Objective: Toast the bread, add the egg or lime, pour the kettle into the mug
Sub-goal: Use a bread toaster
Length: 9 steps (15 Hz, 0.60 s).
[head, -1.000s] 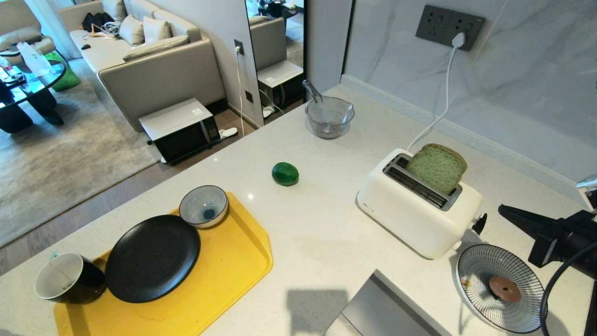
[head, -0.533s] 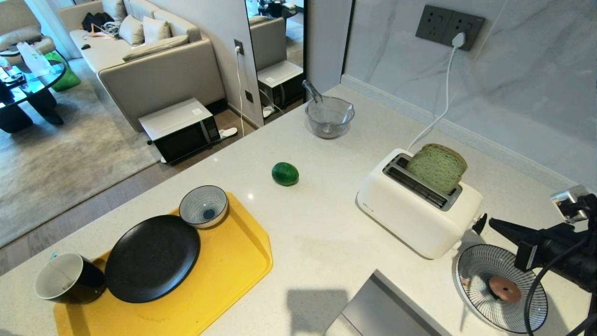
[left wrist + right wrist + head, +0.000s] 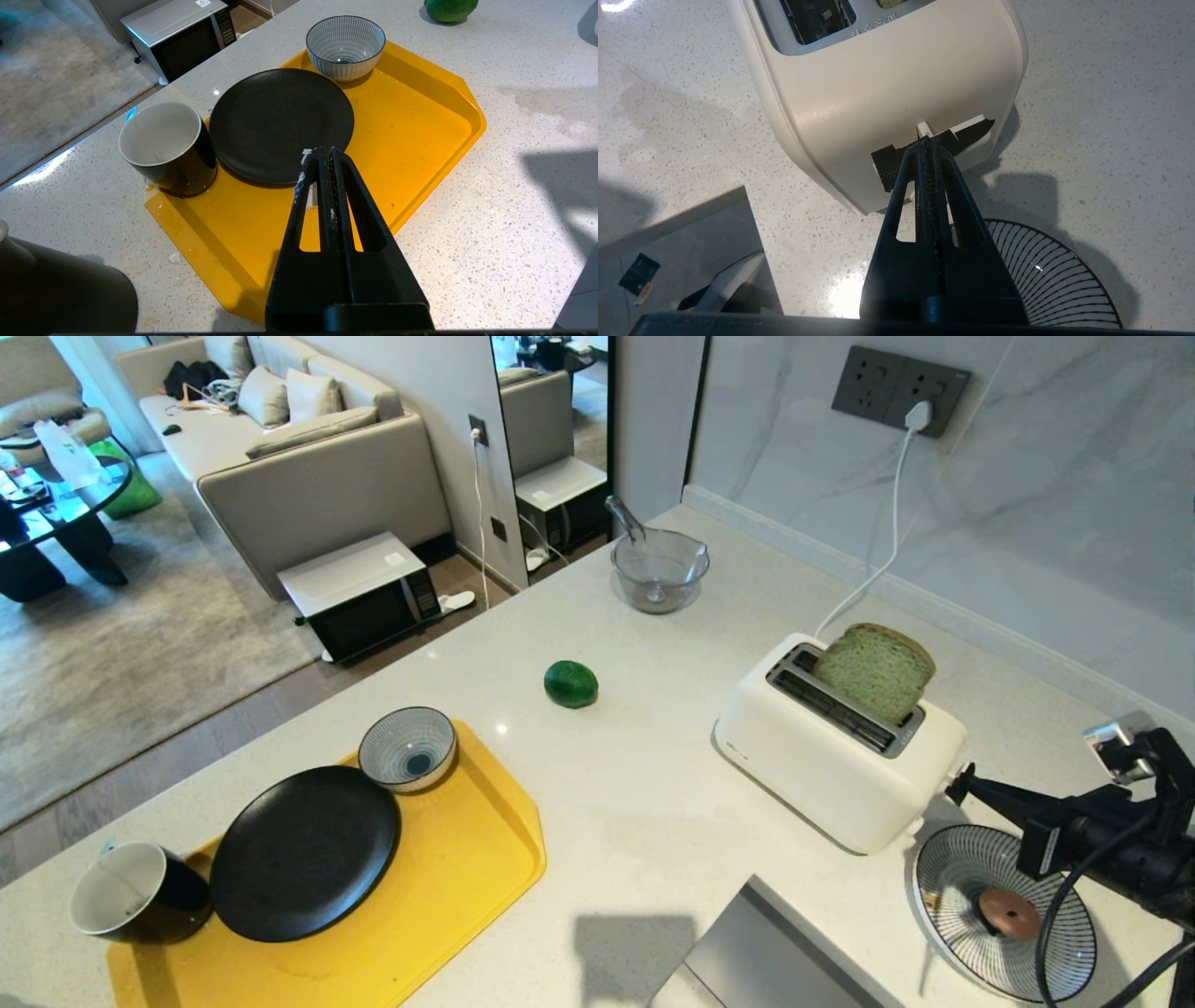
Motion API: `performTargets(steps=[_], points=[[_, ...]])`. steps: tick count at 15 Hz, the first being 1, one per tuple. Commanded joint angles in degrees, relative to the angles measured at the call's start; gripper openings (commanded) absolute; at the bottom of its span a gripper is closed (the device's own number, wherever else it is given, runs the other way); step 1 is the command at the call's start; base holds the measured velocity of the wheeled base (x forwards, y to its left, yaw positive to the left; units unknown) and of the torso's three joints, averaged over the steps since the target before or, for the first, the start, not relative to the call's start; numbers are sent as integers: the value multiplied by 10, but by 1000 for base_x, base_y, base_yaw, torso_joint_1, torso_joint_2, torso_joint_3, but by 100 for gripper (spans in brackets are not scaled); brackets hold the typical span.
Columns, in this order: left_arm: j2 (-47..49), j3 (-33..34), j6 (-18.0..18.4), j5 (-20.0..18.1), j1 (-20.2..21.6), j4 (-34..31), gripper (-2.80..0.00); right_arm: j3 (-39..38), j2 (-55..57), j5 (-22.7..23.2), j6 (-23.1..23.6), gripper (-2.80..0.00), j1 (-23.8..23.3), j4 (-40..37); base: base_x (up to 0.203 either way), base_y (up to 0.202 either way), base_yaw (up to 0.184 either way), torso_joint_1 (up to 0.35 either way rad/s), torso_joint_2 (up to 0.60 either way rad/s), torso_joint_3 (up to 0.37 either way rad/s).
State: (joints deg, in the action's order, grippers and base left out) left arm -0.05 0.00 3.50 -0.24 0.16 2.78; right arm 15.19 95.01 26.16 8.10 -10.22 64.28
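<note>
Head view, lower right: right gripper (image 3: pixel 962 791), jaws pressed together for poking, sits at the toaster (image 3: pixel 831 747) lever (image 3: pixel 931 140), bread (image 3: pixel 875 670) upright in slot, untoasted.

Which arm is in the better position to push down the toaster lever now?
The right arm. The right gripper, shut, points at the lever on the toaster, where the bread stands up from a slot. The left gripper, also shut, is over the yellow tray, far from it.
</note>
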Motion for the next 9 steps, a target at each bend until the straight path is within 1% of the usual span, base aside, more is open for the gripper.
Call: performTargets(steps=[1, 9], points=[[-1, 10, 0, 0, 0, 0, -280, 1, 12, 7, 1, -280, 0, 4, 0, 0, 0, 0, 0, 0], [-1, 10, 0, 0, 0, 0, -280, 25, 27, 8, 2, -280, 3, 4, 0, 0, 0, 0, 0, 0]])
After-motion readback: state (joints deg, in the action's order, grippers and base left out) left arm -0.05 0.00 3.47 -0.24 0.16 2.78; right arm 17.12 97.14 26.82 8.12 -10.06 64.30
